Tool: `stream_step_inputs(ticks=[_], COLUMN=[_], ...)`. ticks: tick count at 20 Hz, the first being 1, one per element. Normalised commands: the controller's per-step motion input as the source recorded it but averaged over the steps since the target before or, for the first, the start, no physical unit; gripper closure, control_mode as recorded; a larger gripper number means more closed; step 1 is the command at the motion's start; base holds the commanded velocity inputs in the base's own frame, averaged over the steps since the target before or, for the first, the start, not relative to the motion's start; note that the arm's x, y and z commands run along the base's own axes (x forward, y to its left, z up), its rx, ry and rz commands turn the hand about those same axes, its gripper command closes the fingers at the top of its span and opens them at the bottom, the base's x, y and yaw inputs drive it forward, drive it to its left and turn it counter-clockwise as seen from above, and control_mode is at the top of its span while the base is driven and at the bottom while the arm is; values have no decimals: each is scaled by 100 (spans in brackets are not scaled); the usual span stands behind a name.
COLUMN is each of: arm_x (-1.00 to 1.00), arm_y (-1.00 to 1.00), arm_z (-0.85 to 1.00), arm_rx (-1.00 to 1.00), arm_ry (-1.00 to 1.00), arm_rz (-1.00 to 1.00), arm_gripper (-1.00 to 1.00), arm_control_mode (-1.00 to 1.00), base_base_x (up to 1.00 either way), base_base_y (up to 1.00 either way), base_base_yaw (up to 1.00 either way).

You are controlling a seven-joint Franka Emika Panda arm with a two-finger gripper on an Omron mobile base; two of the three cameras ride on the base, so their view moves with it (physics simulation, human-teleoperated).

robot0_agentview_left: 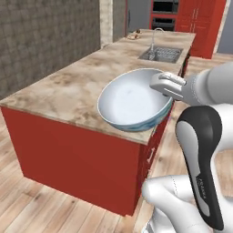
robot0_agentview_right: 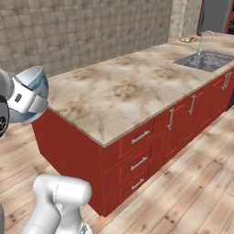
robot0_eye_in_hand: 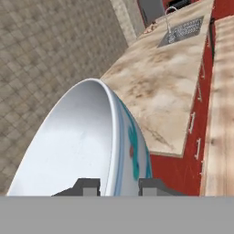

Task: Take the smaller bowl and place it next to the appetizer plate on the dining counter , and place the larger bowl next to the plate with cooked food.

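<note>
1. Left base view: the hand [robot0_agentview_left: 160, 86] grips the rim of the larger bowl [robot0_agentview_left: 132, 101], a deep round bowl, smooth white inside with a blue-green band outside. It hangs tilted in the air, mouth toward the camera, above the near end of the dining worktop [robot0_agentview_left: 68, 88], a long beige-brown veined marble slab on a glossy red base. A steel sink [robot0_agentview_left: 161, 54] with a curved tap sits at the far end
2. Right base view: the bowl [robot0_agentview_right: 32, 87] shows its patterned outside, held off the worktop's [robot0_agentview_right: 123, 91] near corner. Red drawers [robot0_agentview_right: 139, 157] carry slim metal handles; the floor [robot0_agentview_right: 192, 183] is wood plank
3. Hand view: the two dark fingertips [robot0_eye_in_hand: 89, 186] close on the bowl's [robot0_eye_in_hand: 77, 141] thin wall, one inside, one outside, over the worktop [robot0_eye_in_hand: 160, 87]; a grey tiled wall [robot0_eye_in_hand: 45, 50] lies beside
</note>
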Motion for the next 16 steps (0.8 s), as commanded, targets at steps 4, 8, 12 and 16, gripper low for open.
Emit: stream_step_inputs(ticks=[4,8,12,16], arm_x=[0,0,0,0], arm_y=[0,0,0,0], arm_z=[0,0,0,0], arm_rx=[0,0,0,0], arm_ry=[0,0,0,0], arm_rz=[0,0,0,0], arm_gripper=[100,100,100,100], arm_control_mode=[100,100,100,100], base_base_x=[66,75,50,44], base_base_y=[100,100,100,100], base_base_yaw=[10,6,1,-7])
